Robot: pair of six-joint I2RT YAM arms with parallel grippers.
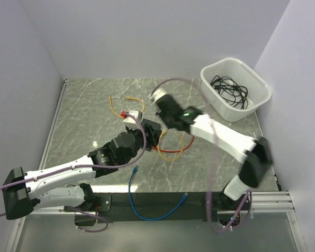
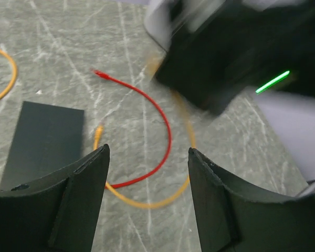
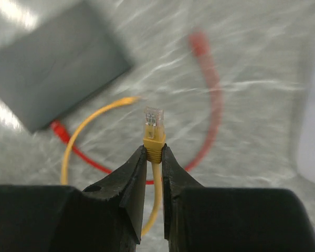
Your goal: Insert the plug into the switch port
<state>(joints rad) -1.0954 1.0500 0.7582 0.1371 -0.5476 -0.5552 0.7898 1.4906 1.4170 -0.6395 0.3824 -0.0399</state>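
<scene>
The white plastic tub (image 1: 223,110) sits at the grey marble tabletop's (image 1: 94,105) two o'clock corner, black cables (image 1: 228,89) inside. The thin matte-black rectangular switch (image 2: 42,136) lies near centre, red and yellow cable loops (image 1: 170,149) at its five o'clock. The yellow plug (image 3: 153,123), in the right claw (image 3: 154,152), stands apart from it.

table (image 1: 89,115): grey marble | on it: switch (image 2: 42,139), red cable (image 2: 168,137), orange cable (image 2: 147,205), white tub (image 1: 226,110)
</scene>
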